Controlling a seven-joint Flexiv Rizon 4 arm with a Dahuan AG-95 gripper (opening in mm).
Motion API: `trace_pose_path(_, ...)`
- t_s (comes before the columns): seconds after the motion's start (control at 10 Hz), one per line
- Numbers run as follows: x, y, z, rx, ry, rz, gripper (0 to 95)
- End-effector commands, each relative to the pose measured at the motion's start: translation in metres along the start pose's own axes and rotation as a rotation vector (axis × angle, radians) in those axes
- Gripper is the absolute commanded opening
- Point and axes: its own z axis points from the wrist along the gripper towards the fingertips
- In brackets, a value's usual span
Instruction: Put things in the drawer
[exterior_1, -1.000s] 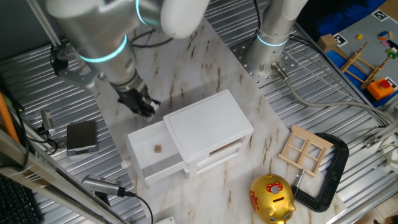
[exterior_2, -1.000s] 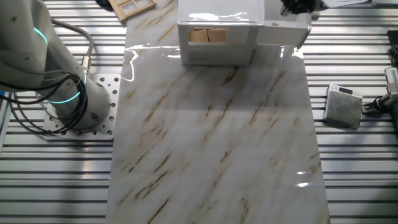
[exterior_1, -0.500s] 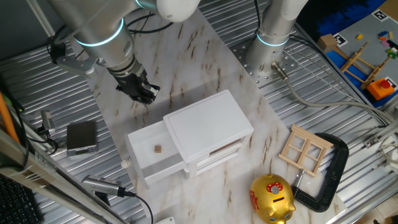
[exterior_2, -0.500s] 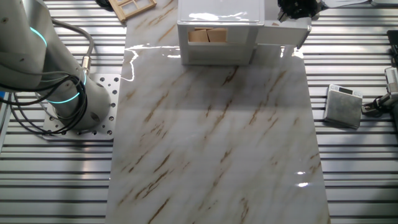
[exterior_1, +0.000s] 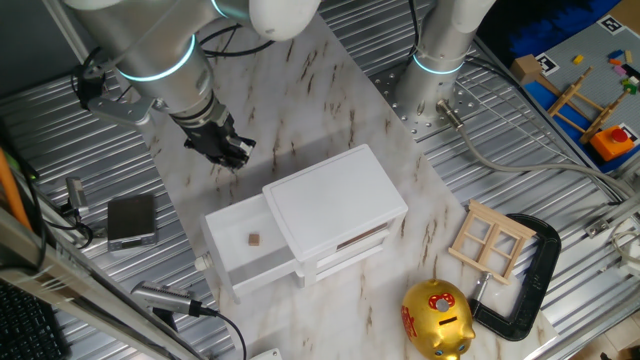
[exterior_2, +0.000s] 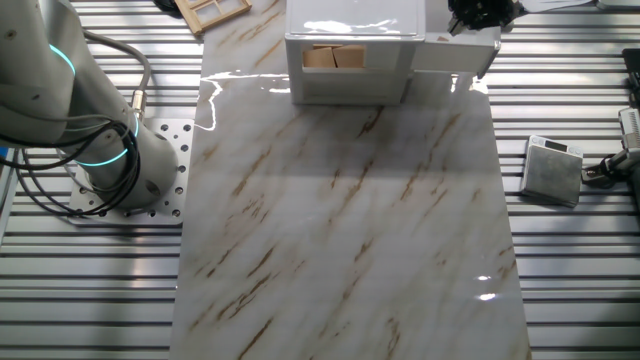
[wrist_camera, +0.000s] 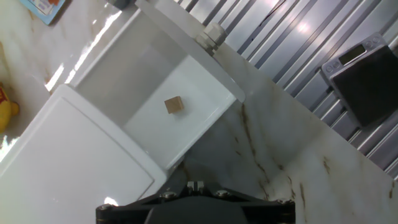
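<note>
Table: marble top (exterior_1: 330, 90), white cabinet (exterior_1: 335, 200) on it.
Drawer (exterior_1: 240, 255): pulled out.
Block (exterior_1: 254, 240): lying inside the drawer; the hand view shows it clearly, the other fixed view hides it.
Gripper (exterior_1: 228, 158): above the table beside the cabinet, holding nothing; fingers closed.

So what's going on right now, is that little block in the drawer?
Gripper up beside the cabinet, holding nothing. Brown block lies in the open top drawer. Nothing in the way.

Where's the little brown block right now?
The brown block lies on the floor of the open top drawer of the white cabinet; in the hand view it sits near the drawer's middle, clear of the gripper.
</note>
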Motion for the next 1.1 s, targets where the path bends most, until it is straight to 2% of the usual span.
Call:
trace_pose_path(0.1,-0.0011,-0.0006,-0.0001,-0.001,0.001,0.002,0.0)
trace_pose_path(1.1,-0.0011,-0.0006,-0.0001,0.010,-0.006,0.057,0.0)
